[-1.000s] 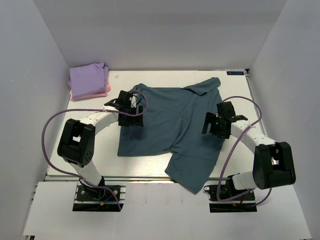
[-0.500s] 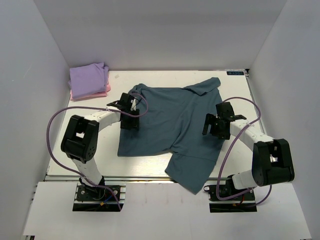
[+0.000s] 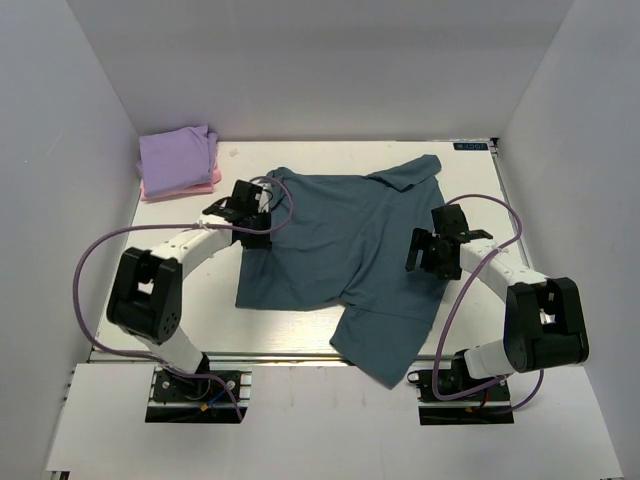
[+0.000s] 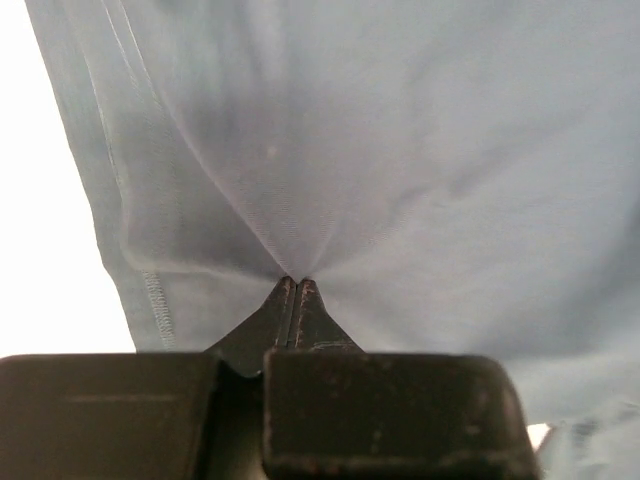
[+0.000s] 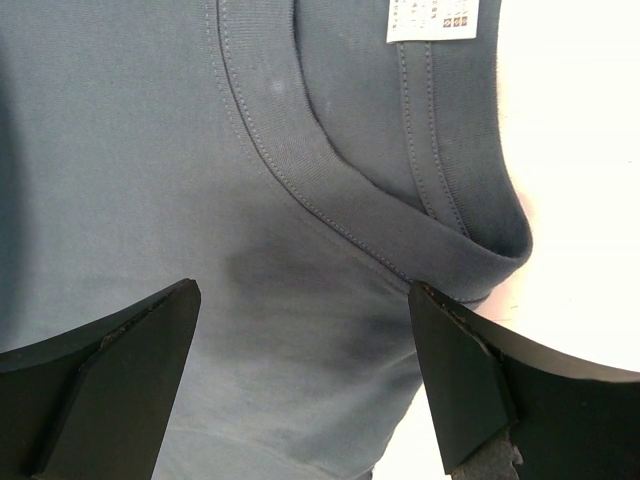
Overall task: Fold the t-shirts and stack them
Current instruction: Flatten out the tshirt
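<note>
The left gripper [image 4: 296, 284] was closed, pinching a fold of the teal shirt [image 3: 340, 235] near its left edge. The right gripper [image 5: 303, 292] stood wide open over the collar [image 5: 330, 190]. The teal shirt lay spread at the middle of the table [image 3: 215, 300]. The lavender shirt [image 3: 178, 155] lay folded on the pink shirt [image 3: 208, 181] in the far-left corner.

walls [image 3: 320, 70]: plain white, 3 sides | table [image 3: 250, 158]: white | light: even

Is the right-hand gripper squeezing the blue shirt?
No, the right gripper stands wide open over the blue shirt, near its collar, with no cloth pinched.
</note>
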